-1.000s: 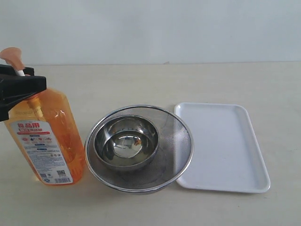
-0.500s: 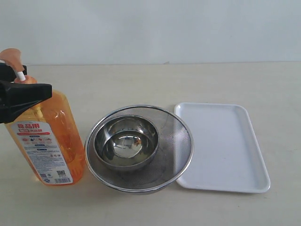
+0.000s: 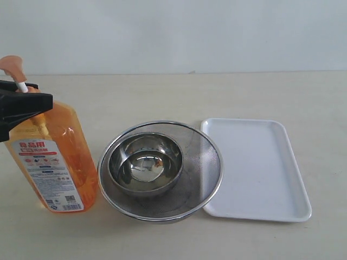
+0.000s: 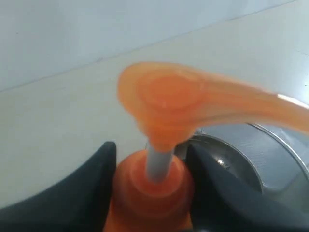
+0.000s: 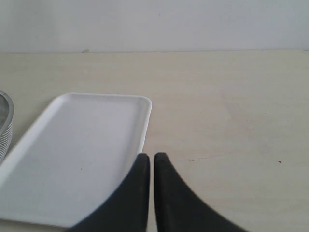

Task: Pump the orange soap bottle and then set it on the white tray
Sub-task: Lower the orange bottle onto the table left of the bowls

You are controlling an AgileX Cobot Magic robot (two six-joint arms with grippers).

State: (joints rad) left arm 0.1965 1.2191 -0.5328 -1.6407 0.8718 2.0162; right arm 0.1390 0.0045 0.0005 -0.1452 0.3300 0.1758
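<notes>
Two nested steel bowls [image 3: 145, 162] stand between the orange soap bottle [image 3: 51, 157], upright at the left edge of the worktop [image 3: 162, 92], and the white tray [image 3: 255, 173], which lies on the right just beside the outer bowl's rim. The left gripper [image 4: 150, 154] straddles the bottle's neck under the raised pump head [image 4: 169, 94], with a finger on either side of the collar. It is clamped on the neck, not only flanking it. The right gripper [image 5: 147, 157], fingers pressed together and empty, hovers over the worktop by the tray's right edge. Three risks seem likely from here. A push landing off-centre on the pump could tip the tall bottle. A hold so high on a smooth collar could let it slip or swing. A low carry to the right could knock its base against the bowls or drip soap into them.
</notes>
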